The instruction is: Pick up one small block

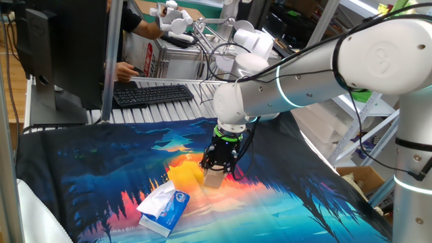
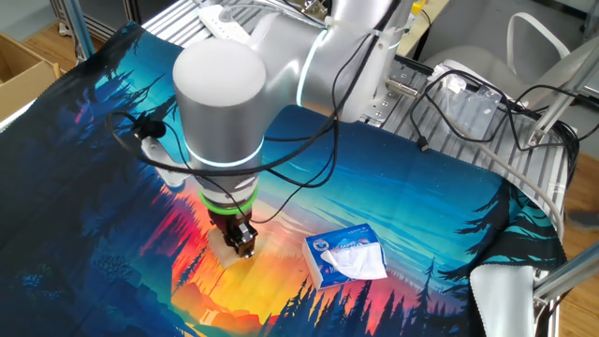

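The small block (image 1: 214, 178) is a light-tan wooden cube on the printed cloth, right under my gripper (image 1: 217, 173). The dark fingers stand on either side of it and look closed against it, at cloth height. In the other fixed view the block (image 2: 224, 245) shows as a pale patch beside the fingers, partly hidden by the gripper (image 2: 241, 247). I cannot tell whether the block is off the cloth.
A white-and-blue tissue pack (image 1: 164, 207) lies on the cloth close to the gripper; it also shows in the other fixed view (image 2: 346, 257). A black keyboard (image 1: 152, 93) and a person's hand (image 1: 125, 69) are at the table's far side. A cardboard box (image 2: 21, 65) stands beside the table.
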You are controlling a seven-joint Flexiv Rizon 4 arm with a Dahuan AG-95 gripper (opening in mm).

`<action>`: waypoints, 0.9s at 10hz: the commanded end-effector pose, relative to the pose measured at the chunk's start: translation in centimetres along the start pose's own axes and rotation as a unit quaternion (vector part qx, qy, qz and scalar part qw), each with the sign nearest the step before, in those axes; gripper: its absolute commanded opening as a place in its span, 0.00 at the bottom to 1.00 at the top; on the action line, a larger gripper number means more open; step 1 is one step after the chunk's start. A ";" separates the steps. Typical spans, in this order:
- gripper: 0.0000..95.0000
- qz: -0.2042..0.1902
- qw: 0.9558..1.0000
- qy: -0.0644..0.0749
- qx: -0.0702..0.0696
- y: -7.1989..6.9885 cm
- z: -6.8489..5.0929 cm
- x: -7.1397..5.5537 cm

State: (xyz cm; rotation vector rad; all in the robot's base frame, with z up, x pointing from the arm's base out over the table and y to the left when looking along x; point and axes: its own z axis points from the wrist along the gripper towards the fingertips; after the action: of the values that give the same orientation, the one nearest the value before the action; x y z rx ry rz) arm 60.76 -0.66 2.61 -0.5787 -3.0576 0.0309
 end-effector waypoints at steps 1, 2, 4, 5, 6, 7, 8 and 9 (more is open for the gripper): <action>0.00 0.000 1.000 0.001 0.001 0.0 0.0 -0.1; 0.00 0.000 1.000 0.001 0.000 0.0 0.0 -0.1; 0.00 -0.002 1.000 0.003 -0.001 -0.3 -0.8 -0.1; 0.00 -0.004 1.000 0.004 -0.002 -0.6 -1.3 0.0; 0.00 -0.008 1.000 0.005 -0.001 -0.8 -1.7 0.0; 0.00 -0.012 1.000 0.005 -0.001 -1.1 -2.3 0.1; 0.00 -0.018 1.000 0.006 -0.001 -1.5 -3.0 0.2; 0.00 -0.025 1.000 0.009 -0.001 -2.0 -3.8 0.4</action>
State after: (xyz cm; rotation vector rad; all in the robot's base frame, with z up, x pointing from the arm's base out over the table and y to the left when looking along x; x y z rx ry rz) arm 59.72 -2.43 6.68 -0.4972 -3.0523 0.0210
